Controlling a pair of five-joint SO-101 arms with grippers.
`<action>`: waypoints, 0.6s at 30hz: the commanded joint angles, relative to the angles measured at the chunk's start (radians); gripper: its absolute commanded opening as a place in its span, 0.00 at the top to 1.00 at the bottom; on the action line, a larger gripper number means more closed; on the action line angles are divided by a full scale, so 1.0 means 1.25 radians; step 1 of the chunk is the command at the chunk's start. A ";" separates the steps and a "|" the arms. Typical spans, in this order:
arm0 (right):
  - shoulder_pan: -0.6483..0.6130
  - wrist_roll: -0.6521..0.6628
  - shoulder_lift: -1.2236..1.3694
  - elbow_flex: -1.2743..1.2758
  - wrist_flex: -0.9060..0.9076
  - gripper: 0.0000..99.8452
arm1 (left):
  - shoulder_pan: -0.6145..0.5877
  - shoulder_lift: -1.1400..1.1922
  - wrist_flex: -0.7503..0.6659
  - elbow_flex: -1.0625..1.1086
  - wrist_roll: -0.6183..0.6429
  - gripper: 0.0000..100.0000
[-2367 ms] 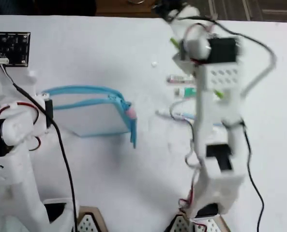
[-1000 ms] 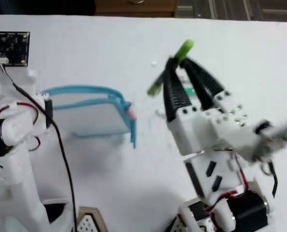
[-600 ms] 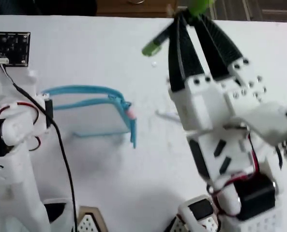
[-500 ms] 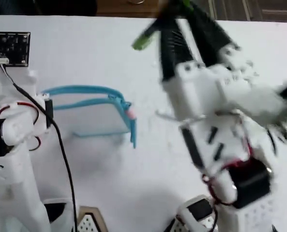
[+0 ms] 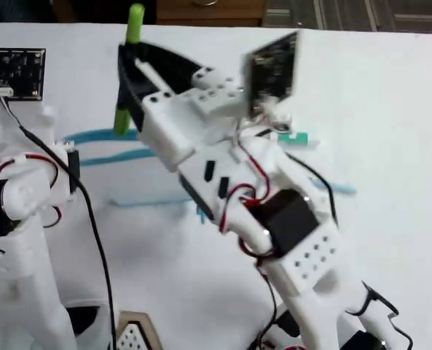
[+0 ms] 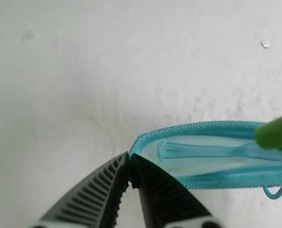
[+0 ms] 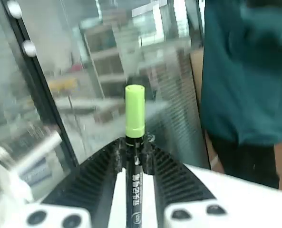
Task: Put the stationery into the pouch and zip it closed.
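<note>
Green marker (image 5: pixel 135 20) stands near-upright over the pouch (image 5: pixel 139 182) mouth, clamped between R gripper (image 7: pixel 133 145) fingers. Pouch lies unzipped on white table (image 6: pixel 83 71). L gripper (image 6: pixel 130 164) jaws are pressed together at pouch's end, prob. pinching the zip edge.

Right arm raised, right gripper (image 7: pixel 133 146) clamped on marker (image 7: pixel 134 110); left gripper (image 6: pixel 130 165) low, pinching pouch (image 6: pixel 202 127) end

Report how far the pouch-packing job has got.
Done: the pouch lies unzipped, its end pinched by the left gripper. In hand: the right gripper holds a green highlighter, its lower tip over the pouch's mouth. Left: drop it in, fetch the teal stationery lying on the table, then zip the pouch closed.
</note>
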 commanded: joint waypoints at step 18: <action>-0.063 0.178 -0.100 0.341 -0.126 0.89 | 0.018 0.064 0.004 0.055 -0.004 0.98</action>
